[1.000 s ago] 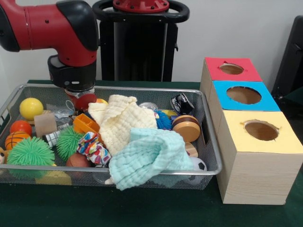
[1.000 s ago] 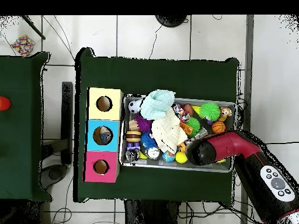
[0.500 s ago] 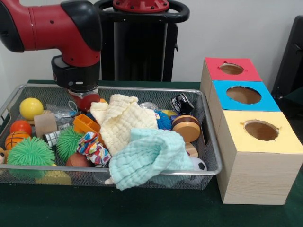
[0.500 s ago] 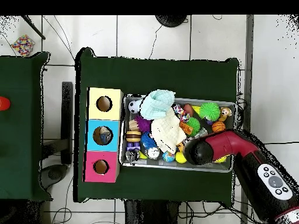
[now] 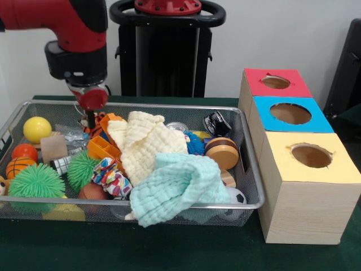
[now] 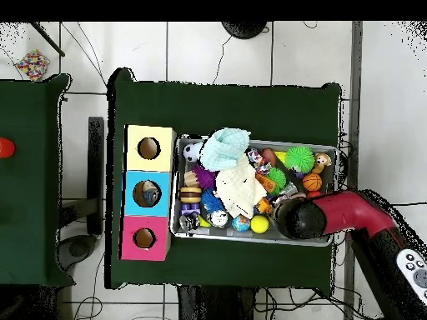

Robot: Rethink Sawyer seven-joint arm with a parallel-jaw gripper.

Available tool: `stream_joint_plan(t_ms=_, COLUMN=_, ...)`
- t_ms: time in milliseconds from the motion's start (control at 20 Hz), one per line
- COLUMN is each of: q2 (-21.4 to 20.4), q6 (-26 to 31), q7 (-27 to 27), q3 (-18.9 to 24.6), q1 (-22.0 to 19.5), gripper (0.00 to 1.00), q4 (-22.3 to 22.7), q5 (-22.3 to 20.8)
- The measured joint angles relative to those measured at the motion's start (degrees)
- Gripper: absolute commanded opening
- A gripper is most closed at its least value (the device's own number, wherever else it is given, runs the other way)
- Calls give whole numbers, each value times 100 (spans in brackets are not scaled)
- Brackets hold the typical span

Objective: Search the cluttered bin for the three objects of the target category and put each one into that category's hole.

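Tiger plush (image 5: 93,99) in claw (image 5: 92,108) grip — raised above bin (image 5: 248,169) far corner, clear of clutter

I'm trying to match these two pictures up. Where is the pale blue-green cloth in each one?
Front view: the cloth drapes over the bin's near rim, right of middle.
Overhead view: the cloth sits at the bin's top edge, toward its left end.
Shared landmark: the yellow box stands nearest the cloth in both.
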Motion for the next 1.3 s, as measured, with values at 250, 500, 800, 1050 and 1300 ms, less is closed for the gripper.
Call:
stream_joint_plan(t_ms=250, q2=-498, q6=255, q7=0, q3=316, q1=-294, gripper=0, q4=22, q5=914)
stream_joint_plan(t_ms=500, q2=-398, q6=253, q7=0, q3=677, q1=-598, gripper=0, q4=34, q5=1861)
stream_joint_plan(t_ms=800, q2=126, q6=33, q7=0, q3=893, q1=-859, gripper=0, q4=142, q5=2371)
stream_joint_plan(t_ms=1050, q2=536, q6=-431, q7=0, q3=897, q1=-902, gripper=0, q4=264, q5=2336)
stream_joint_plan(t_ms=1300, q2=784, q6=-993, q7=0, q3=864, q1=-753, gripper=0, q4=328, q5=2140)
